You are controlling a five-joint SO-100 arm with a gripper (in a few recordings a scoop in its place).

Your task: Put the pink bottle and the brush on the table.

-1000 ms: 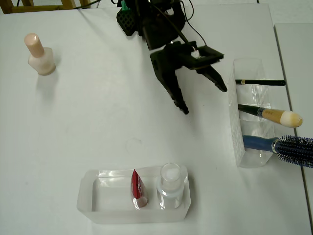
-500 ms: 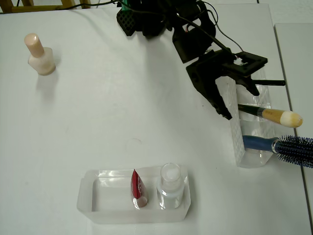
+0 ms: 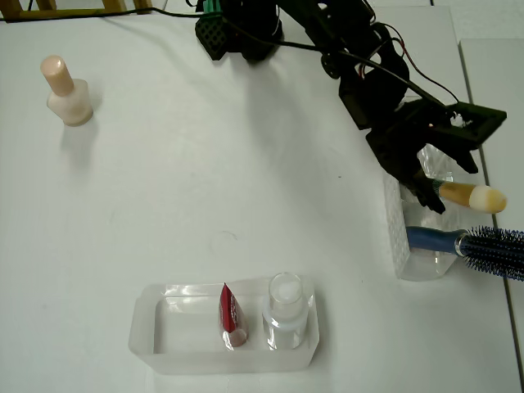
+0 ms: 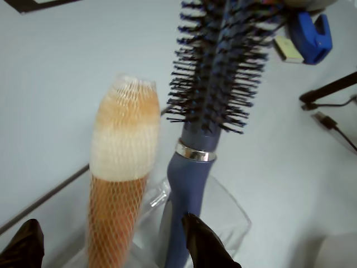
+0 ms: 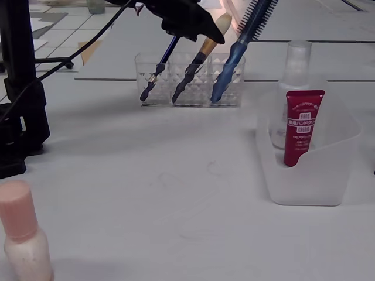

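Over the clear holder point(image 3: 399, 237) at the right side of the table point(image 3: 205, 180) in the overhead view, my claw point(image 3: 446, 176) hangs with its two dark fingers spread apart, gripping nothing. The brush point(image 3: 471, 196) leans in the holder's middle slot, its cream tip poking out to the right, and my fingers sit on either side of it near the ferrule. From my wrist view the brush point(image 4: 120, 184), wrapped in a fine net, stands between my fingertips point(image 4: 203, 243), which are apart and not pressed against it; I cannot tell whether either one touches it. Just beside it is the blue hairbrush point(image 4: 209, 100), in the next slot. In the fixed view a thin dark stick point(image 5: 158, 67) leans in the slot on the brush's other side.

The pink bottle point(image 3: 65, 90) stands upright on the table at the far left of the overhead view, well apart from my claw. Near the bottom edge a clear tray point(image 3: 164, 340) holds a red tube point(image 3: 229, 315) and a clear bottle point(image 3: 286, 315) side by side.
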